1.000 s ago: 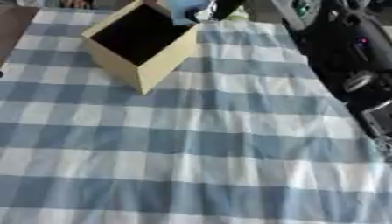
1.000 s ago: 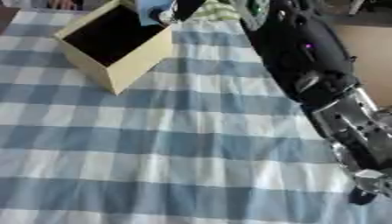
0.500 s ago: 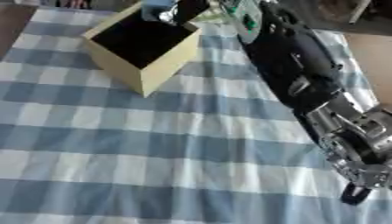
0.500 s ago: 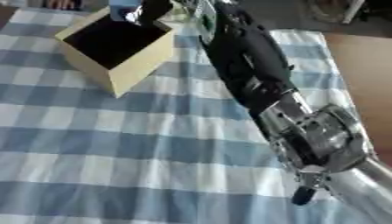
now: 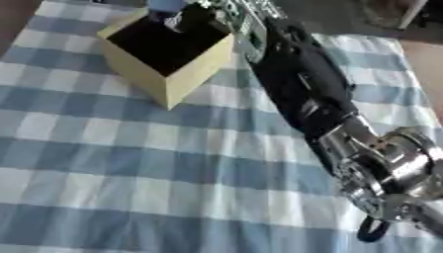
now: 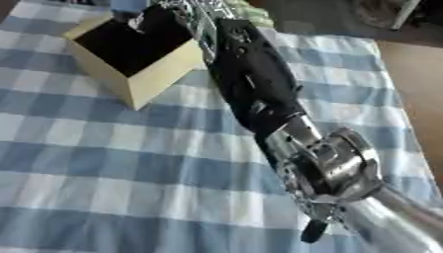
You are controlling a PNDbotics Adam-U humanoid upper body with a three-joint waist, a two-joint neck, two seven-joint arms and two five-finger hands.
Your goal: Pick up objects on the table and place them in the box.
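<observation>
Left eye view first: the right arm [image 5: 303, 94] reaches long across the checked cloth [image 5: 130, 163] on the worktop, and the right hand [image 5: 192, 17] is over the open mouth of the box [image 5: 186, 79], at its far rim. A light blue thing [image 5: 164, 5] shows just above the box at the hand, cut by the frame edge; what it is I cannot make out, and whether the fingers are clenched round it or released I cannot tell, the hand being a dark shape against the dark interior. Right eye view now: same reach, the hand [image 6: 160, 20] over the box's far corner, the blue thing [image 6: 128, 5] over the box's rim. The risk, as I judge it: the blue thing sits near the rim rather than over the middle, so letting go here could drop it outside the box, and the forearm passes close to the box's near wall, so a swing could shove the box. The left hand is out of sight.
</observation>
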